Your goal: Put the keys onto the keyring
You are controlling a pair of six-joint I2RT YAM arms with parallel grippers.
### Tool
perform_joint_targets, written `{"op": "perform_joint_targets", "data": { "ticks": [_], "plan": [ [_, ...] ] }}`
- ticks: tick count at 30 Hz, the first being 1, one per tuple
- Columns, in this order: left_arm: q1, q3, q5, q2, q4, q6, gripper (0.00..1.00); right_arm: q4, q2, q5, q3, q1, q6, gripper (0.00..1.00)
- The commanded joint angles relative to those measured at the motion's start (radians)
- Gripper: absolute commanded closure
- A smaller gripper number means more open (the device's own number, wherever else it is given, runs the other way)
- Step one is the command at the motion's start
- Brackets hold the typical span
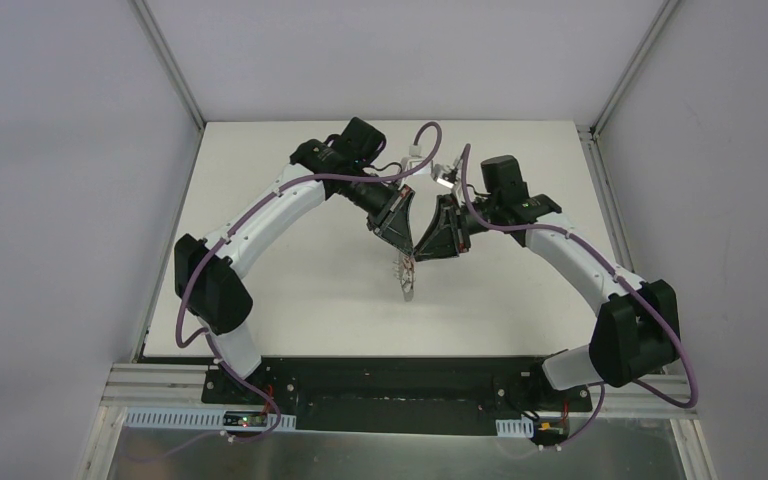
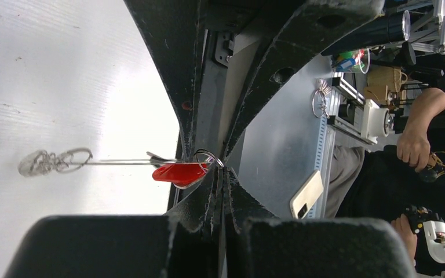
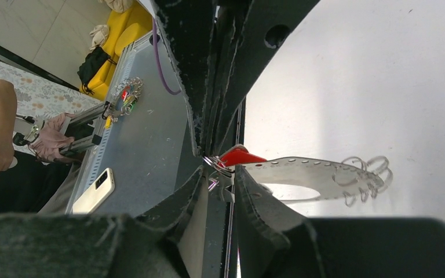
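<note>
White table (image 3: 382,69) shows behind a thin grey hole-punched keyring (image 3: 307,174) with wire loops.

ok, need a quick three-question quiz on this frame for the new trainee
1. True or false: the wire loops sit at the same end of the keyring as the red key.
2. In the left wrist view the keyring shows: A) edge-on, as a thin line B) face-on, holes visible C) not at all.
3. Fill in: the gripper whose fingers are pressed fully together is the ____ one.
Key: 1 false, the loops are at the opposite end. 2 A. 3 left; the left gripper shows no gap.
</note>
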Motion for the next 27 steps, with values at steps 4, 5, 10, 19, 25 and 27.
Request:
{"op": "perform_joint_targets", "data": {
  "ticks": [4,5,10,19,25,27],
  "plan": [
    [-0.007,0.028,0.044,0.007,0.010,0.018,1.00,-0.003,-0.017,-0.026,0.061,0.024,-0.018,0.76],
    [-0.007,0.029,0.043,0.007,0.009,0.019,1.00,-0.004,-0.017,-0.028,0.063,0.025,-0.016,0.78],
    [-0.004,0.026,0.041,0.009,0.004,0.022,1.00,-0.002,-0.020,-0.040,0.067,0.026,-0.002,1.00],
    [0.014,0.052,0.042,0.011,-0.002,0.029,1.00,0.000,-0.034,-0.045,0.067,0.019,0.013,1.00],
    [0.033,0.061,0.052,0.014,0.012,0.028,1.00,0.051,-0.035,-0.050,0.070,0.004,0.087,1.00],
    [0.041,0.061,0.052,0.014,0.019,0.026,0.98,0.081,-0.037,-0.050,0.066,-0.005,0.127,1.00]
  ]
}}
